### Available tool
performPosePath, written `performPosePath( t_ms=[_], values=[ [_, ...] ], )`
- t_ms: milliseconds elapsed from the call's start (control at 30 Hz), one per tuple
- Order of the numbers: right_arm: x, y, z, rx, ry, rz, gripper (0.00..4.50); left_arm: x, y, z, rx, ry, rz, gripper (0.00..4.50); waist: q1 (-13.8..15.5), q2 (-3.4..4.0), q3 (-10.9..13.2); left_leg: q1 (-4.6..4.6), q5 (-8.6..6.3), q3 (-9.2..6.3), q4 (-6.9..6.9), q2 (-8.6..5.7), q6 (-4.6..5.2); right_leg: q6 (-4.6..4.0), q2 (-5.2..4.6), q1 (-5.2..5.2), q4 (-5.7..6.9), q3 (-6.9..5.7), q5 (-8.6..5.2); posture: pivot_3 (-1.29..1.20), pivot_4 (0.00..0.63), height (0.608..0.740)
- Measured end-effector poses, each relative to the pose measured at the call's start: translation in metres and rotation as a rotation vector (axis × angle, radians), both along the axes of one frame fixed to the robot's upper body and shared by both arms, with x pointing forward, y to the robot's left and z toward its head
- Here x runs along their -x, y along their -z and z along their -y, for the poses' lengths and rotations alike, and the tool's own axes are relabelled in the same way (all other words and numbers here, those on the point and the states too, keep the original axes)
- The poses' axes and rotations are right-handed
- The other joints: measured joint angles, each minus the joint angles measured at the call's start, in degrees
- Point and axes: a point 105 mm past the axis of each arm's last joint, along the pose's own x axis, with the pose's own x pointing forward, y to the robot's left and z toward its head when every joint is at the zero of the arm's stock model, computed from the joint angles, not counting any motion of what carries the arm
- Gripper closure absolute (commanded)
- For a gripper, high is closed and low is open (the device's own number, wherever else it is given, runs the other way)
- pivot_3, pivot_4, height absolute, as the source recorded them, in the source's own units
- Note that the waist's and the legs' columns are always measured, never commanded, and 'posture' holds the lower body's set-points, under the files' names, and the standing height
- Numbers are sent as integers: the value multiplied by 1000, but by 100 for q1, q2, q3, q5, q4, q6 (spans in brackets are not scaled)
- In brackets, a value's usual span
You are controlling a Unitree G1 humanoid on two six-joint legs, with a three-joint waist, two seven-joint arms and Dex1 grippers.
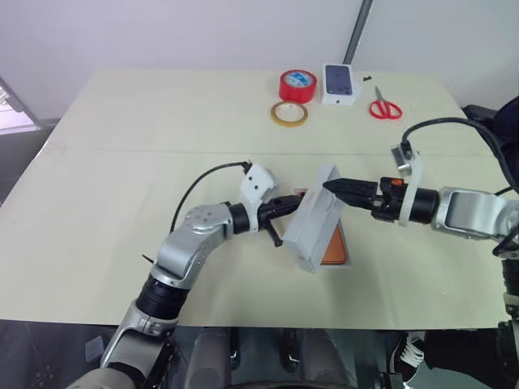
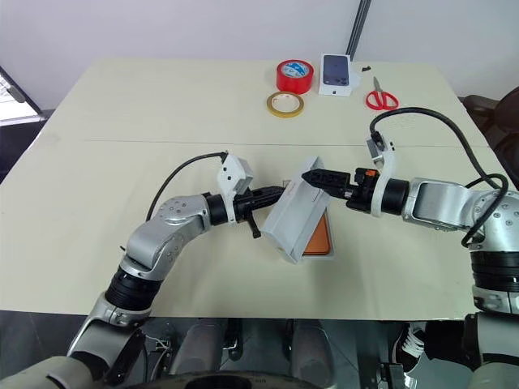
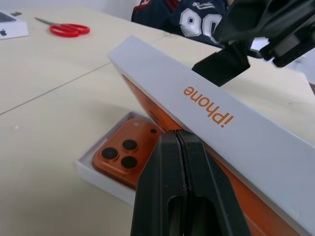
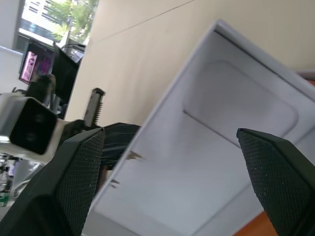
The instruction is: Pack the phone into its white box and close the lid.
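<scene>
The orange phone (image 3: pixel 125 155) lies camera side up in the white box (image 3: pixel 98 174) at the middle of the table. Over it the lid (image 1: pixel 316 223) stands tilted on one long edge, its plain white inside (image 4: pixel 197 147) turned toward my right arm and its printed orange face toward the phone. My left gripper (image 1: pixel 288 204) is shut, and its fingertips (image 3: pixel 170 142) press against the lid's orange face, just under the long side marked "iPhone". My right gripper (image 1: pixel 336 185) is open at the lid's raised upper edge, its fingers spread wide on either side of it.
At the table's far side lie a red tape roll (image 1: pixel 298 85), a thin yellowish tape ring (image 1: pixel 289 113), a small white box picturing a dark phone (image 1: pixel 340 83) and red scissors (image 1: pixel 385 108). A person in a dark jersey (image 3: pixel 197 17) sits beyond the table.
</scene>
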Motion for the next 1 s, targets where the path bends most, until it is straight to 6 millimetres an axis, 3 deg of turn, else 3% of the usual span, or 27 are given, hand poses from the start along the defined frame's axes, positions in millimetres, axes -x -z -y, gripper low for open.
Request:
performPosePath(
  t_ms=[67,167,367,400,667,1000],
  values=[
    [-2,4,12,91,26,23,39,0,0,0,1,1,1,4500,-4,0,0,0,0,0,0,0,0,-5,0,-1,0,0,-3,0,150,730],
    [-2,4,23,223,25,85,896,0,0,1,0,5,0,4500,-7,0,0,0,0,-1,0,0,0,-6,3,-2,0,0,-4,0,150,730],
    [4,6,14,435,-111,244,4114,2,-3,5,10,22,-1,4500,-8,2,1,0,0,-3,-1,1,0,-9,6,-6,1,0,-7,0,150,730],
    [5,6,10,464,-138,279,4465,2,-2,5,6,21,-4,4500,-10,2,1,0,0,-2,0,0,0,-10,5,-6,1,0,-8,0,150,730],
    [17,16,-21,592,-344,501,4465,5,-7,12,13,56,2,4500,-1,1,1,0,0,-4,1,-1,-1,-14,3,-4,1,0,-10,0,150,730],
    [13,25,-35,535,-337,529,4465,5,-8,15,15,66,1,4500,-26,1,1,9,0,-2,2,-1,-1,-15,11,-3,11,0,-9,0,150,730]
  ],
)
